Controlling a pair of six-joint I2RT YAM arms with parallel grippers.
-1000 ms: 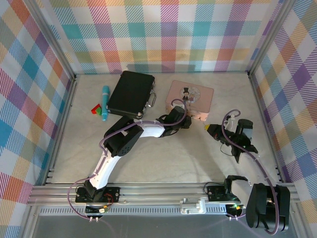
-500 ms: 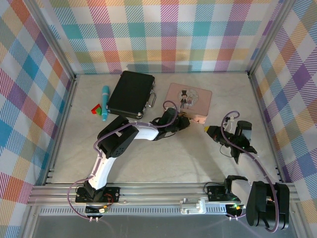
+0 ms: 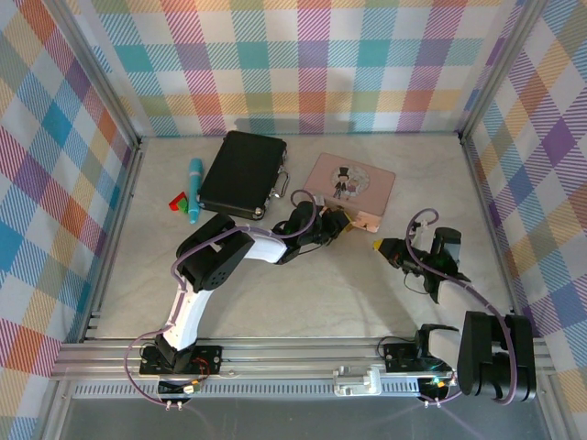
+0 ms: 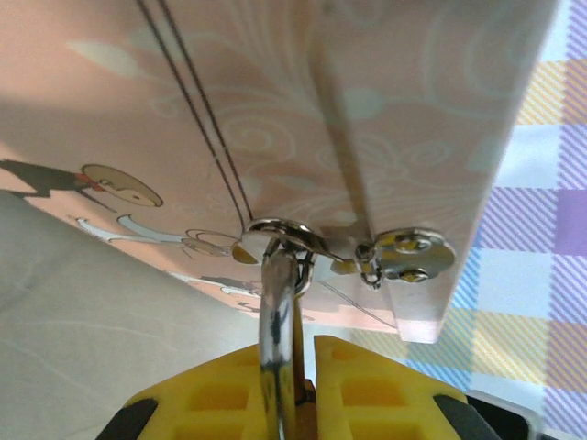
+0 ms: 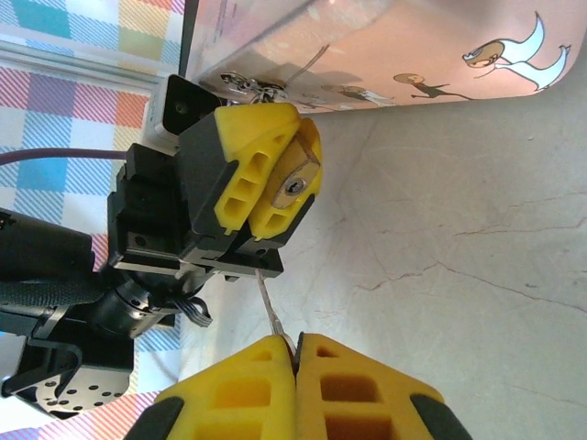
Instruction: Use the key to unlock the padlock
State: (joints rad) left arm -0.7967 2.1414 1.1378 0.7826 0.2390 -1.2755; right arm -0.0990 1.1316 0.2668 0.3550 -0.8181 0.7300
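At the pink tin's (image 3: 359, 174) front latch, the left gripper (image 3: 337, 223) pinches the brass padlock (image 5: 294, 181), keyhole facing the right gripper (image 5: 295, 353), whose fingers clamp the key (image 5: 271, 313). Insertion looks next: the key tip needs aligning with the keyhole.

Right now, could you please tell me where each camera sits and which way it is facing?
Top external: above and behind the arms, looking down on the table; shows left gripper and right gripper.
Left wrist: on the left wrist, facing the pink tin; own yellow fingers around the padlock shackle.
Right wrist: on the right wrist, facing the left gripper; own fingers pinching the key.
Both wrist views share tin and padlock.
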